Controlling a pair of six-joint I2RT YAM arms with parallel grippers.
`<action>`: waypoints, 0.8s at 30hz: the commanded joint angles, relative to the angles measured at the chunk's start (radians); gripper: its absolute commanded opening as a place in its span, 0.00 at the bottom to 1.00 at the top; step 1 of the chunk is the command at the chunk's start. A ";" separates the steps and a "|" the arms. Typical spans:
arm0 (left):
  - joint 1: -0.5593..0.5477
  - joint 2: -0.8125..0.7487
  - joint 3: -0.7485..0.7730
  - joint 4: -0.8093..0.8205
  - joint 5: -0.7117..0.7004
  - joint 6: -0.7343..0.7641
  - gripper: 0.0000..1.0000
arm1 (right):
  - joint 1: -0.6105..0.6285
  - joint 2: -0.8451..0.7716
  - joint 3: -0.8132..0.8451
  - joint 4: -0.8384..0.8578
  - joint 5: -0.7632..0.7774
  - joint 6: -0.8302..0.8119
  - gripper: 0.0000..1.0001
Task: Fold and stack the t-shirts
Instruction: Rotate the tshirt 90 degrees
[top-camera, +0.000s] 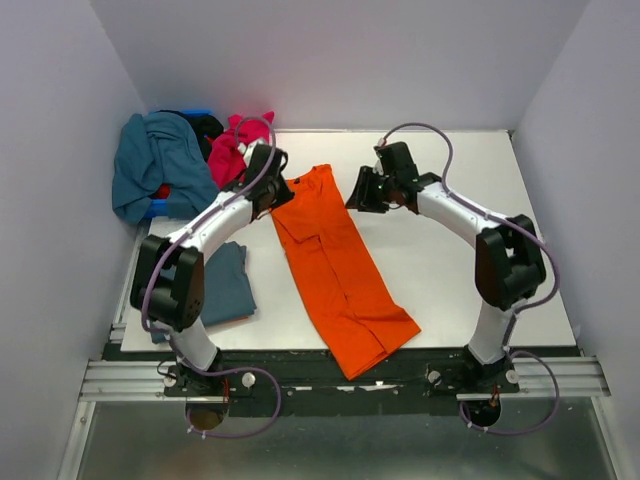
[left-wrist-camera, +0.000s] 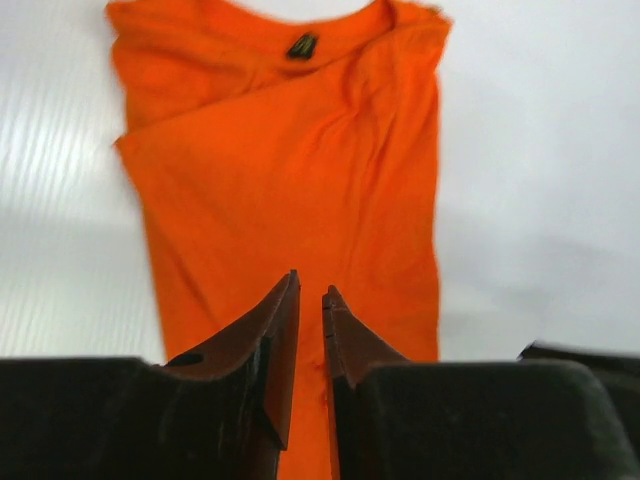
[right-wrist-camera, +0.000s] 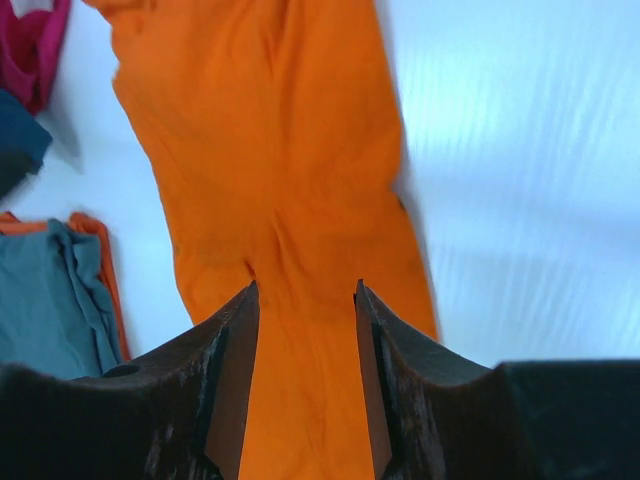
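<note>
A bright orange t-shirt (top-camera: 335, 265) lies folded into a long narrow strip, running diagonally from its collar at the back centre to the table's front edge. My left gripper (top-camera: 272, 188) hovers at the collar's left side, its jaws a narrow gap apart with nothing between them (left-wrist-camera: 310, 282), and the orange t-shirt (left-wrist-camera: 290, 170) spreads below. My right gripper (top-camera: 365, 192) hangs just right of the shirt's top end, open and empty (right-wrist-camera: 305, 287) over the orange t-shirt (right-wrist-camera: 270, 150). A folded slate blue-grey t-shirt (top-camera: 215, 285) rests at the front left.
A heap of shirts sits at the back left corner: a teal one (top-camera: 155, 165) draped over a blue bin (top-camera: 152, 208), and a magenta-pink one (top-camera: 232, 150). White walls close in the table (top-camera: 480, 200) on three sides.
</note>
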 joint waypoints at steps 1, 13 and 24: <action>0.009 -0.138 -0.281 0.125 0.019 -0.038 0.29 | -0.049 0.159 0.169 0.014 -0.119 -0.036 0.50; 0.116 -0.252 -0.574 0.367 0.217 -0.088 0.58 | -0.077 0.509 0.554 -0.100 -0.164 -0.056 0.50; 0.150 -0.289 -0.602 0.354 0.212 -0.054 0.59 | -0.077 0.636 0.674 -0.134 -0.181 -0.034 0.49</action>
